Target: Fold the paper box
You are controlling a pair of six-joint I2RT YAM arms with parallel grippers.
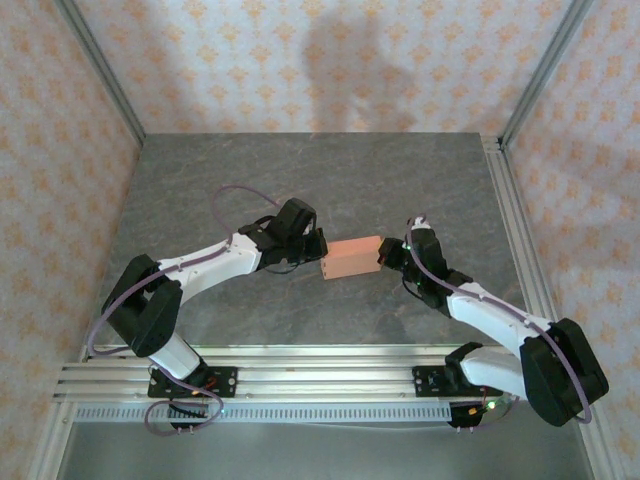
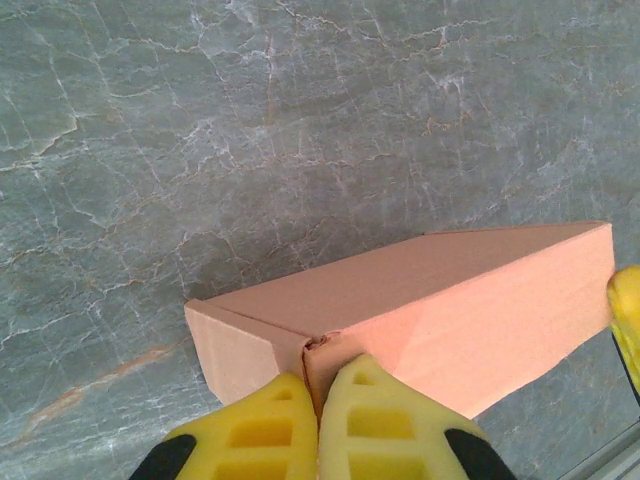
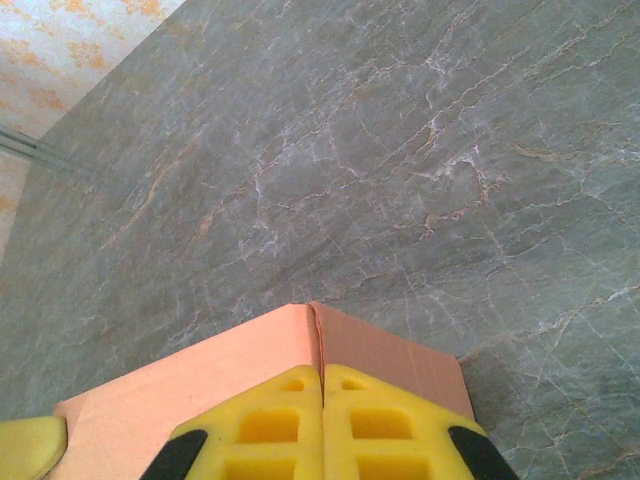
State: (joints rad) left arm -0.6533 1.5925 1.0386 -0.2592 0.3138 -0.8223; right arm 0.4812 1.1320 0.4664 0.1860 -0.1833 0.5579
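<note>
The paper box [image 1: 352, 257] is a small salmon-orange closed box lying on the grey table [image 1: 330, 180] between the two arms. My left gripper [image 1: 318, 250] is at its left end. In the left wrist view its yellow pads [image 2: 318, 375] are shut together on the near corner edge of the paper box [image 2: 430, 290], which is slightly crumpled there. My right gripper [image 1: 385, 255] is at the right end. Its pads [image 3: 322, 372] are shut, with the corner ridge of the paper box [image 3: 240, 360] running into the seam between them.
An aluminium rail [image 1: 320, 375] carrying both arm bases runs along the near edge. Patterned walls and metal frame posts [image 1: 100, 70] enclose the table on three sides. Bare grey stone-look surface lies beyond the box.
</note>
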